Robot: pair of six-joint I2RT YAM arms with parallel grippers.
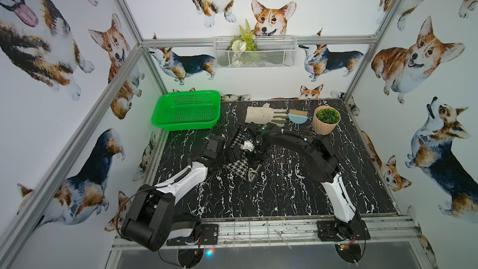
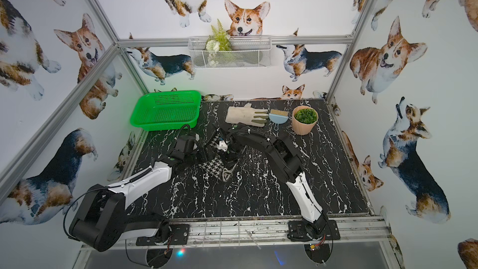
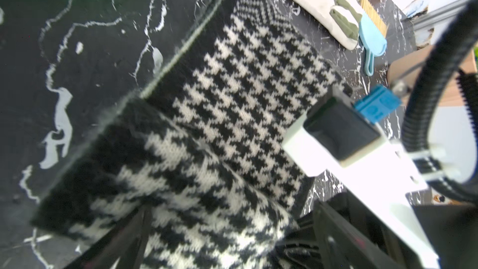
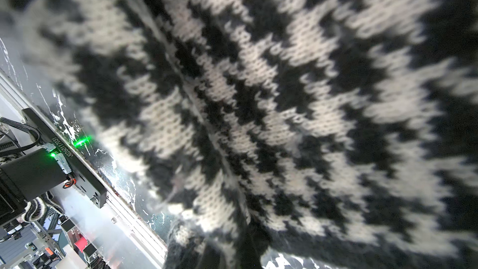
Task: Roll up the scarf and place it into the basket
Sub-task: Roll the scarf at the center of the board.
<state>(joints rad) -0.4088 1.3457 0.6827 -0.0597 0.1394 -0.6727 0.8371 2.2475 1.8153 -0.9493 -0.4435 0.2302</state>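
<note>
Both arm bases sit on the rail at the near edge of the black marble-patterned table (image 1: 284, 190), and both arms reach inward to the middle of it.

The scarf (image 1: 236, 168) lies at the centre of the table, partly folded over itself with its houndstooth face up. A cream loop of edging trails off its near corner. The left wrist view shows the scarf (image 3: 245, 94) flat on the table, with a strip of zigzag herringbone at its far end.

The left gripper (image 1: 233, 154) is over the folded part with its jaws spread wide. Its dark fingers (image 3: 124, 234) stand on either side of the cloth and do not clamp it.

The right gripper (image 1: 249, 148) is just beside the left one, at the scarf's edge, with its jaws closed. In its wrist view the knit (image 4: 258, 99) fills most of the frame and hides the fingertips. Whether they pinch the cloth cannot be confirmed.

Beyond the arms, an off-white glove (image 1: 261, 116), a small blue brush (image 1: 297, 118) and a potted plant (image 1: 324, 125) stand in a row.

The basket (image 1: 185, 126) sits at the far left corner, well apart from the scarf, with no cloth in it.

A white wire basket (image 1: 256, 55) with greenery hangs on the back wall.
</note>
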